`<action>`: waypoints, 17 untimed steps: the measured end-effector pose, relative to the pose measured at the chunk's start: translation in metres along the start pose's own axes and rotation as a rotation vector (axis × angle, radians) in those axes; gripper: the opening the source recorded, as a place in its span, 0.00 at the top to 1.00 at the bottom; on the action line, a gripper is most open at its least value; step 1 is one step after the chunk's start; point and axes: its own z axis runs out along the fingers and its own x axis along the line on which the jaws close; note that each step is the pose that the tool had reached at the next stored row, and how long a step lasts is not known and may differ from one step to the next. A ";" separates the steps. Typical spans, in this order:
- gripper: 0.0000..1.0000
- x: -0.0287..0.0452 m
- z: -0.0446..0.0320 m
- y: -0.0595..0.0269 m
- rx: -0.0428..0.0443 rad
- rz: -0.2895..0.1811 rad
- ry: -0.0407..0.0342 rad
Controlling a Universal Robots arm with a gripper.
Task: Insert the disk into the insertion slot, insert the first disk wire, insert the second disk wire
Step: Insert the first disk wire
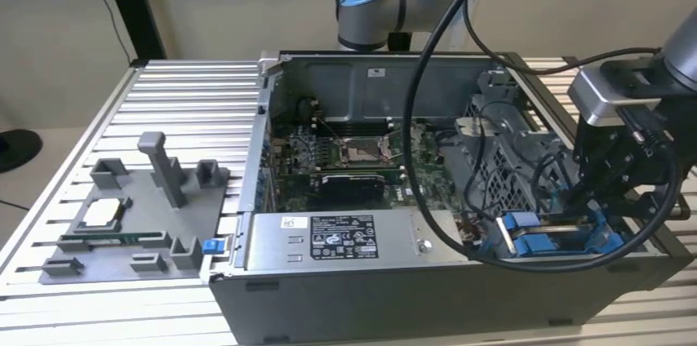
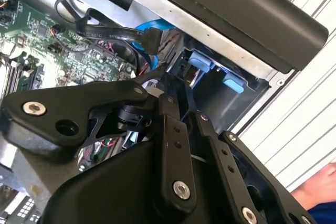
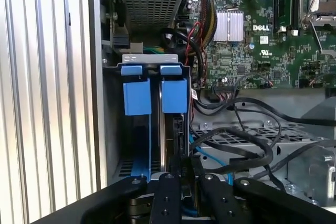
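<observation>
The gripper (image 2: 170, 81) hangs at the blue-railed insertion slot (image 2: 233, 83); black cables (image 2: 100, 27) cross the green motherboard (image 2: 31, 30) beside it.

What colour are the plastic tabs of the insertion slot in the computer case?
The tabs are bright blue; the first wrist view shows them best.

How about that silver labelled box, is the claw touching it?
Apart. In the exterior view the claw is over the blue-railed slot at the exterior view's right; the silver labelled box lies well clear of it, nearer the middle.
</observation>
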 end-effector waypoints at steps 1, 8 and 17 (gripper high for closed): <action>1.00 0.0000 0.0003 -0.0001 -0.0014 0.000 0.0002; 1.00 0.0000 0.0011 -0.0020 -0.0015 0.000 0.0003; 1.00 0.0006 0.0070 -0.0023 -0.0014 0.002 -0.0002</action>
